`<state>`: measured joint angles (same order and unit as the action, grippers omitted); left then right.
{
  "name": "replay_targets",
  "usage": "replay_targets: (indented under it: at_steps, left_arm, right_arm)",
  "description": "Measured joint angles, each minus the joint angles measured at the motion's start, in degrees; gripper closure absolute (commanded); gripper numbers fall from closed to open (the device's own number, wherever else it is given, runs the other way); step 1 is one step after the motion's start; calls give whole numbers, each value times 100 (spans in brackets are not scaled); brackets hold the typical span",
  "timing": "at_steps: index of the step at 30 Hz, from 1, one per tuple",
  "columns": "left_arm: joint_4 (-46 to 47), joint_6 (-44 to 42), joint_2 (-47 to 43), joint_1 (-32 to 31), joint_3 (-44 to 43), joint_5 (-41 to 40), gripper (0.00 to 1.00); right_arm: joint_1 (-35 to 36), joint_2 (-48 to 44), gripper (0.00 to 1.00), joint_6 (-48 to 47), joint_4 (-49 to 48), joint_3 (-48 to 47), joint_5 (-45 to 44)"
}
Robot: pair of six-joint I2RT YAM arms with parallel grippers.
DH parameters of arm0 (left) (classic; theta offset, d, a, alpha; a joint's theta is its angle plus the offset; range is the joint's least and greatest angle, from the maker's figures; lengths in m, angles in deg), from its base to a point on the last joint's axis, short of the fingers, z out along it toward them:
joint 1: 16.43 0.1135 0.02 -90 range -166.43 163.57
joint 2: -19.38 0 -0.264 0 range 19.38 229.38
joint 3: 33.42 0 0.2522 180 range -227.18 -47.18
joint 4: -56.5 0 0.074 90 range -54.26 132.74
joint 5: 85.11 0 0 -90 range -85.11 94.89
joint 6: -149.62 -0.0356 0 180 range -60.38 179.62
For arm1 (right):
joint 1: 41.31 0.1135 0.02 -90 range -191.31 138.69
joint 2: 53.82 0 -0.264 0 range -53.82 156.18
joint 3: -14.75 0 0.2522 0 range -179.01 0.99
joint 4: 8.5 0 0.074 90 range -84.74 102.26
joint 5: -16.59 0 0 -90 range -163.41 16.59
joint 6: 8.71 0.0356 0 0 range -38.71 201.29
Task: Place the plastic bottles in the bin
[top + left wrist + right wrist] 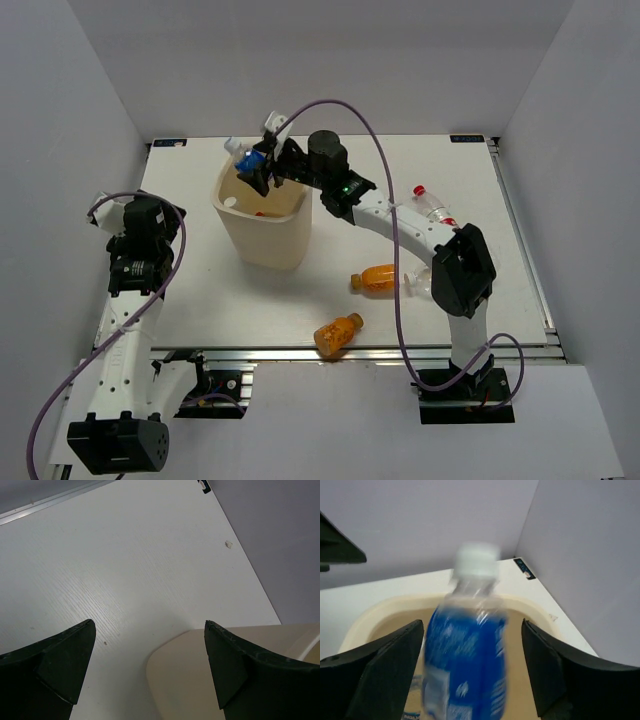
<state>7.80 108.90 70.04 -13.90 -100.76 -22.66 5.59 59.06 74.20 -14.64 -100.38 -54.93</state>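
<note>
Above the open top of the cream bin [226, 203], my right gripper [262, 172] stands open. Between its fingers is a clear bottle with a blue label [245, 157] and a white cap. In the right wrist view that bottle [465, 660] is smeared by motion, with a clear gap to the right finger of the gripper [471, 630], over the bin's rim [385, 607]. Two orange bottles [377, 279] [337, 334] lie on the table near the front. A clear red-capped bottle [432, 205] lies at the right. My left gripper [150, 650] is open and holds nothing, left of the bin.
The bin's wall [200, 680] shows low in the left wrist view, close to my left fingers. Something red [262, 212] lies inside the bin. Grey walls enclose the white table [200, 300] on three sides. My right arm [400, 225] stretches across the table's middle.
</note>
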Motion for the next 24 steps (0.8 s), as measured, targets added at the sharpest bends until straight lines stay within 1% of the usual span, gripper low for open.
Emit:
replay_targets:
  at_steps: [1, 6, 11, 14, 17, 18, 20, 22, 24]
  left_arm:
    - [22, -22, -11, -2, 0, 31, 2]
    - [48, -129, -76, 0, -4, 81, 2]
    - [79, -446, -101, 0, -232, 190, 2]
    - [334, -813, -160, 7, -380, 732, 2]
    - [833, -1172, -208, -13, -396, 1853, 2]
    - [999, -1266, -208, -98, -389, 2192, 2]
    - [1224, -1449, -203, -417, -363, 2583, 2]
    - [1303, -1622, -208, -940, -350, 2710, 2]
    - [1349, -1790, -212, -1399, -350, 2765, 2]
  right_arm:
    - [17, 0, 11, -28, 39, 74, 11]
    - [76, -96, 11, -216, 48, 105, 46]
    - [70, -463, 11, -179, 48, 138, -133]
    - [22, -907, 11, -52, 66, 350, -457]
    - [-127, -1668, 11, 243, 83, 970, -813]
    - [-260, -1996, 11, 372, 81, 1287, -896]
    - [-619, -2636, 11, 638, 70, 1893, -1010]
    - [-1123, -3274, 11, 927, 70, 2505, -1095]
    - [-1606, -3733, 11, 1176, 109, 2922, -1196]
